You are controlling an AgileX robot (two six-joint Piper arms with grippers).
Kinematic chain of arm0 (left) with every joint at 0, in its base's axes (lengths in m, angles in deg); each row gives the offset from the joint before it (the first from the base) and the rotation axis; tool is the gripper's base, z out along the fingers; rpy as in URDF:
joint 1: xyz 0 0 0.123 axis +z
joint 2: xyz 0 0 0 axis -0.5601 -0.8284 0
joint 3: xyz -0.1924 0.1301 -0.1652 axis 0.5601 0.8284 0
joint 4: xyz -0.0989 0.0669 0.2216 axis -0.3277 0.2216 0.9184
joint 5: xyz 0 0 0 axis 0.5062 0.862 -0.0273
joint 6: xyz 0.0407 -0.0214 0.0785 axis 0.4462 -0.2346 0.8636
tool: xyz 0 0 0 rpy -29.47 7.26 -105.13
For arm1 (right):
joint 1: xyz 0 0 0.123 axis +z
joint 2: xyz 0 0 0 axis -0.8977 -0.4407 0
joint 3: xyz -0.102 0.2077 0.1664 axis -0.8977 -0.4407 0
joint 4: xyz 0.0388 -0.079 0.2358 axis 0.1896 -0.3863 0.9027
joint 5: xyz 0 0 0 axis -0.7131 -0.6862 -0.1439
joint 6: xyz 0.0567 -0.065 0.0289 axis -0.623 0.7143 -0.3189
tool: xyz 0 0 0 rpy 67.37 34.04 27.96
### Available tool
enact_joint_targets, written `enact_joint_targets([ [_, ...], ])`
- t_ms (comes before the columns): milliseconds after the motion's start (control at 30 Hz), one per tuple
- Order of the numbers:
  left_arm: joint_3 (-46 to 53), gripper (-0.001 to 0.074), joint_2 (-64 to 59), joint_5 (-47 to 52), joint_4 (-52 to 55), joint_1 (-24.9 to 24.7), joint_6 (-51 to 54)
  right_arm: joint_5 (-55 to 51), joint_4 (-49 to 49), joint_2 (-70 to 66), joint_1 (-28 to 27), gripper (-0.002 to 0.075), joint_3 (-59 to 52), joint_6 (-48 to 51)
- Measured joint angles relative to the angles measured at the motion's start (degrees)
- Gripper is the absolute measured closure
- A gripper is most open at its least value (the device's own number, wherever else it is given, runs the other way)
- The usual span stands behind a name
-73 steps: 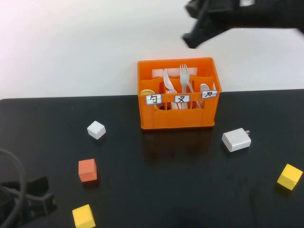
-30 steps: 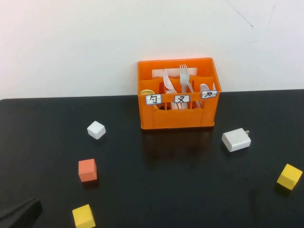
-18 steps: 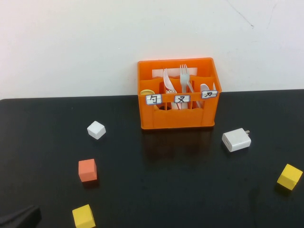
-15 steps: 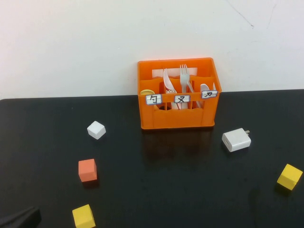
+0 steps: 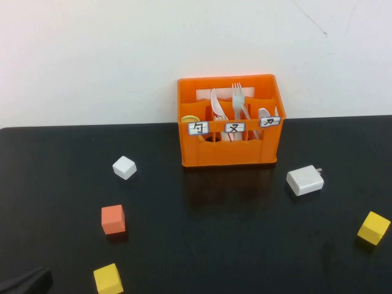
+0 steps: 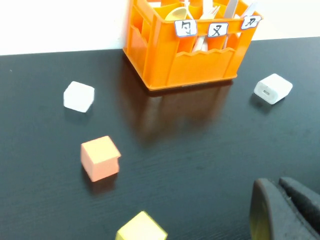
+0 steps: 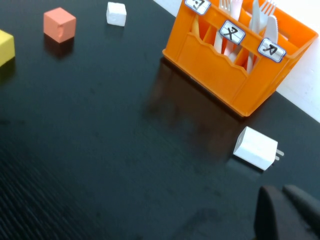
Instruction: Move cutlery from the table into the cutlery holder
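Note:
The orange cutlery holder (image 5: pixel 229 147) stands at the back of the black table (image 5: pixel 202 233), against the white wall. A whitish fork (image 5: pixel 237 98) stands upright in its middle compartment. A pale yellow spoon (image 5: pixel 190 119) sits in its left compartment. White utensils fill the rest. I see no cutlery lying on the table. Only a dark tip of my left gripper (image 5: pixel 24 282) shows in the high view, at the front left corner. It is shut and empty in the left wrist view (image 6: pixel 276 184). My right gripper (image 7: pixel 281 191) is shut and empty and is out of the high view.
A white cube (image 5: pixel 124 167), an orange cube (image 5: pixel 113 219) and a yellow cube (image 5: pixel 108 278) lie on the left. A white charger plug (image 5: pixel 304 180) and another yellow cube (image 5: pixel 373 227) lie on the right.
The right arm, earlier above the holder at the top, has left the high view. The left arm has drawn back to the front left corner. The objects have not moved.

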Motion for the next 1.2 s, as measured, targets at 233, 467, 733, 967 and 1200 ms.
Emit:
enact_joint_targets([
  [233, 2.2, 0.0737, 0.5, -4.4, 3.0, 5.2, -3.3, 0.0, 0.0, 0.0, 0.0, 0.0728, 0.0, 0.0],
  [467, 7.5, 0.0737, 3.1, -10.3, -2.0, 17.0, -4.2, 0.0, 0.0, 0.0, 0.0, 0.0728, 0.0, 0.0],
  [733, 13.0, 0.0737, 12.0, -9.9, -9.4, 25.3, 1.4, 0.0, 0.1, 0.0, 0.0, 0.0728, 0.0, 0.0],
  [967, 17.3, 0.0737, 15.6, -6.9, -11.6, 28.3, 4.3, 0.0, 0.1, 0.0, 0.0, 0.0728, 0.0, 0.0],
  [1200, 17.5, 0.0737, 15.7, -6.4, -11.9, 28.4, 4.5, 0.0, 0.1, 0.0, 0.0, 0.0728, 0.0, 0.0],
])
